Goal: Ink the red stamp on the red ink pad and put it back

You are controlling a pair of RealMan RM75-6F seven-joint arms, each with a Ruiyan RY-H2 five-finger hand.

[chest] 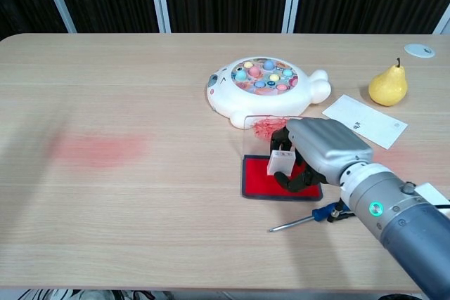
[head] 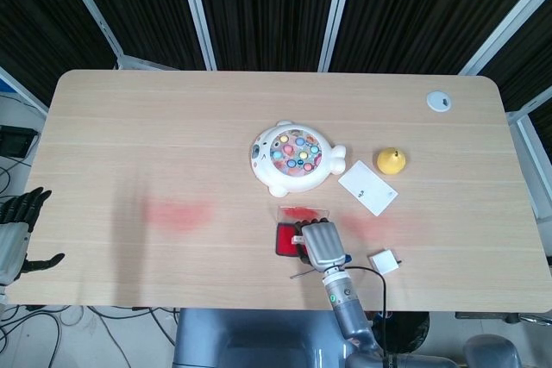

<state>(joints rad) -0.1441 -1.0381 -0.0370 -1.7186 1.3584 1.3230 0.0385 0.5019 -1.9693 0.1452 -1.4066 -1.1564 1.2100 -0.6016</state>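
Observation:
The red ink pad lies open near the table's front edge, its clear lid standing up behind it. My right hand grips the stamp, a small white block, and holds it down on the pad's middle. In the head view the hand partly hides the stamp. My left hand hangs off the table's left edge with its fingers spread, holding nothing.
A white fish-game toy sits just behind the pad. A yellow pear, a white card and a white cap lie to the right. A blue-handled screwdriver rests in front of the hand. A small white cube is nearby.

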